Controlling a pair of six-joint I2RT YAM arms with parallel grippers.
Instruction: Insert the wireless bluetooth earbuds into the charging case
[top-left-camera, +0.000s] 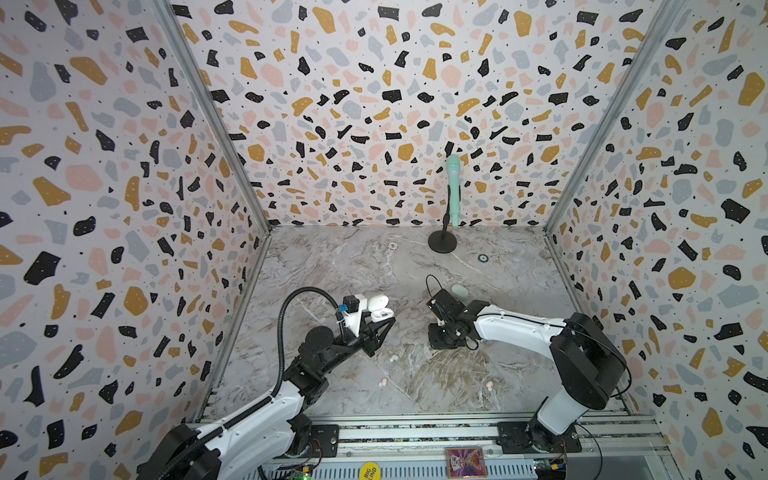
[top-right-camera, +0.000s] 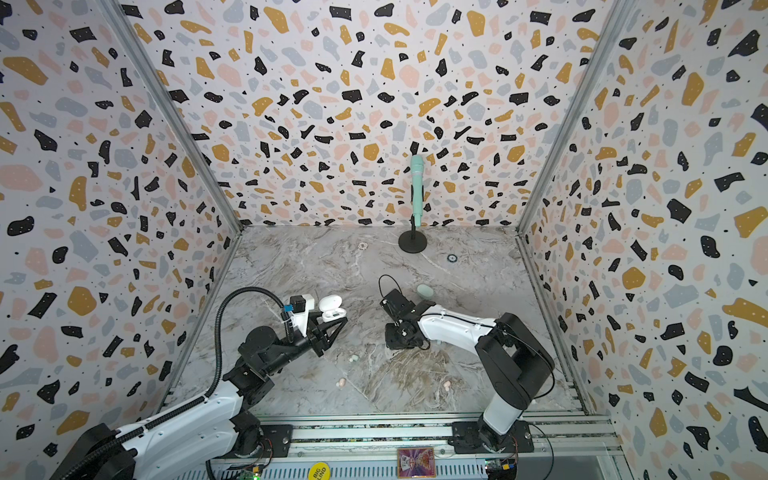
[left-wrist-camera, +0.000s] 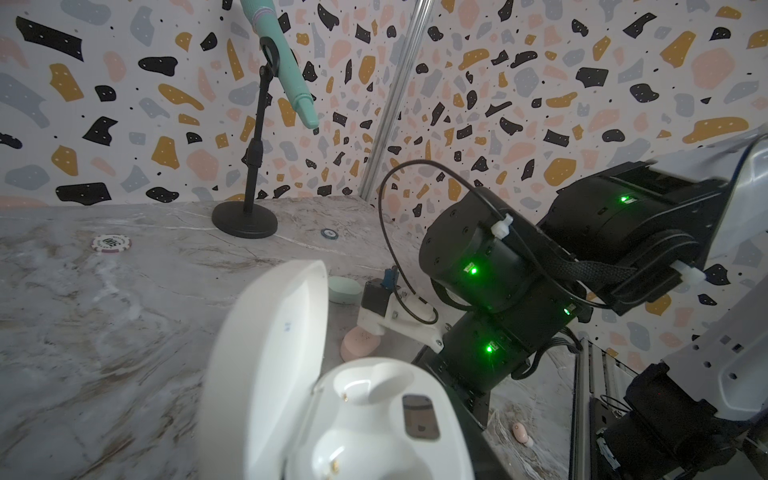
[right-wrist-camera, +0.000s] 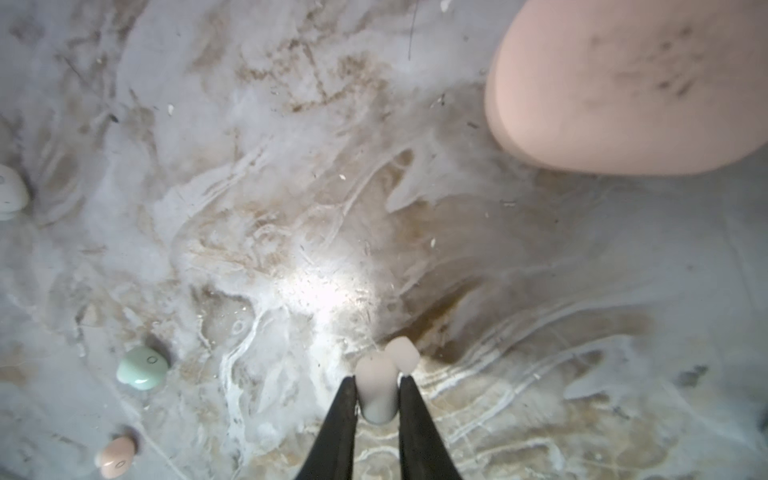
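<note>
**Right gripper (right-wrist-camera: 378, 376) clamped on a white earbud (right-wrist-camera: 376, 397), how I'd do the lift**

The right gripper is down at the table (right-wrist-camera: 291, 187), both black fingers (right-wrist-camera: 345, 415) pressed against the white earbud, bud sitting right between the tips. I'd lift straight up and slow: these things look tiny and slick, and it'll probably squirt out if the squeeze is off-centre. The left gripper (top-left-camera: 380, 326) is closed on the white charging case (left-wrist-camera: 374, 415), holding it off the table, well apart from the bud, lid flipped up, both wells empty. I'd carry the bud over and drop into a well vertically. A mint earbud (right-wrist-camera: 141, 368) and a pink earbud (right-wrist-camera: 116, 455) lie loose nearby.
</note>
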